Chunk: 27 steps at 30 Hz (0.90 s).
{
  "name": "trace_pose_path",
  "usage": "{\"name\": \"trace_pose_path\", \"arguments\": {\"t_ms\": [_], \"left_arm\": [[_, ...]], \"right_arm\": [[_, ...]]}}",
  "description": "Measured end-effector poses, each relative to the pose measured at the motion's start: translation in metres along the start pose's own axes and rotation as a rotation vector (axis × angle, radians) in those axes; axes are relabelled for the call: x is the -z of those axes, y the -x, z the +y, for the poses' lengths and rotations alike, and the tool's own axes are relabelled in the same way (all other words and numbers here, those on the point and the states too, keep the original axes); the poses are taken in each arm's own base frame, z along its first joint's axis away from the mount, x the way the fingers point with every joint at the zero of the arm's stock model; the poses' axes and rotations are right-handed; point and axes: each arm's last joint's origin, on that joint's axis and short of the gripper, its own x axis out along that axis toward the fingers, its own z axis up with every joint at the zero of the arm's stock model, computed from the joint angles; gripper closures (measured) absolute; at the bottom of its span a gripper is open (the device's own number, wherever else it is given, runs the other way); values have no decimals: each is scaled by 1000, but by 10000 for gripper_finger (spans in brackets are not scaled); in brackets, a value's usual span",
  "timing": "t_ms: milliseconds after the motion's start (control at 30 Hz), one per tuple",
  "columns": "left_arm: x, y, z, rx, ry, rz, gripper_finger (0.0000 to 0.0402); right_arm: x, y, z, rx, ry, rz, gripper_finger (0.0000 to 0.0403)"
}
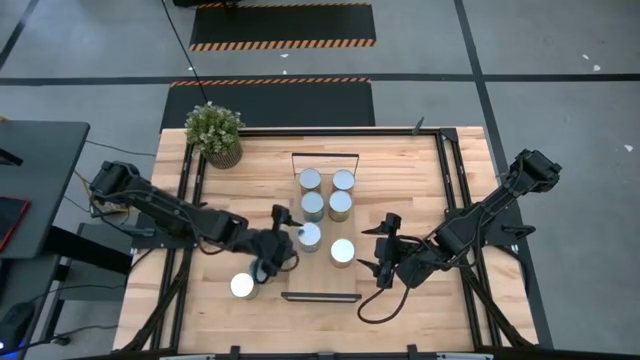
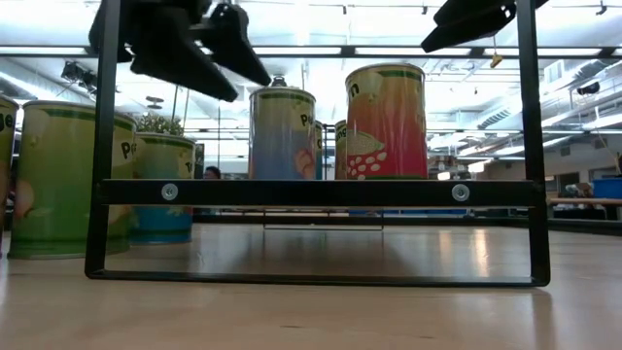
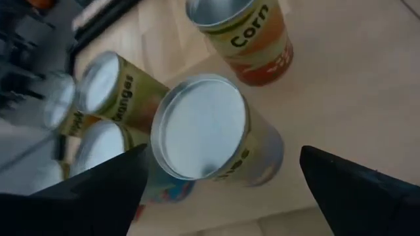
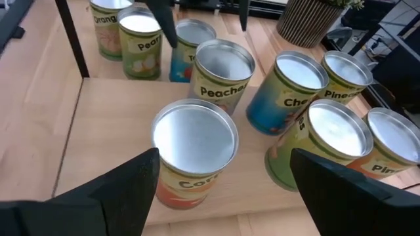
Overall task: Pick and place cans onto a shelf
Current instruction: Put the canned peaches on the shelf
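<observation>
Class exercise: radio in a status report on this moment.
Left gripper open over a shelf can. Right gripper open beside another can, empty. Three cans off the shelf.

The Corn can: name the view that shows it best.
Right wrist view: the Corn can sits centred and close before the open right gripper, lid and label visible. The left wrist view shows it partly, the high view its lid only; the low view cannot confirm it.

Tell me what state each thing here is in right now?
Left gripper: open, over a can on the shelf.
Right gripper: open, holding nothing, beside the corn can.
Cans on the shelf: six, upright.
Cans off the shelf: three, upright on the table.
Plant: upright, table corner.
</observation>
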Motion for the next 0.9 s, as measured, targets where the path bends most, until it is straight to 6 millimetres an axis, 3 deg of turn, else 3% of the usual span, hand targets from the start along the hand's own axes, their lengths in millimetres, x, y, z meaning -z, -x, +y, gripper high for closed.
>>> {"name": "trace_pose_path", "arguments": {"t_ms": [333, 700, 900], "left_arm": [[4, -2, 3, -154, -42, 76, 5], [0, -37, 20, -245, 56, 17, 5], [1, -44, 19, -224, 94, 2, 5]], "right_arm": [[-3, -1, 0, -10, -16, -13, 53], [-4, -1, 0, -11, 7, -22, 53], [-4, -1, 0, -14, -7, -23, 53]]}}
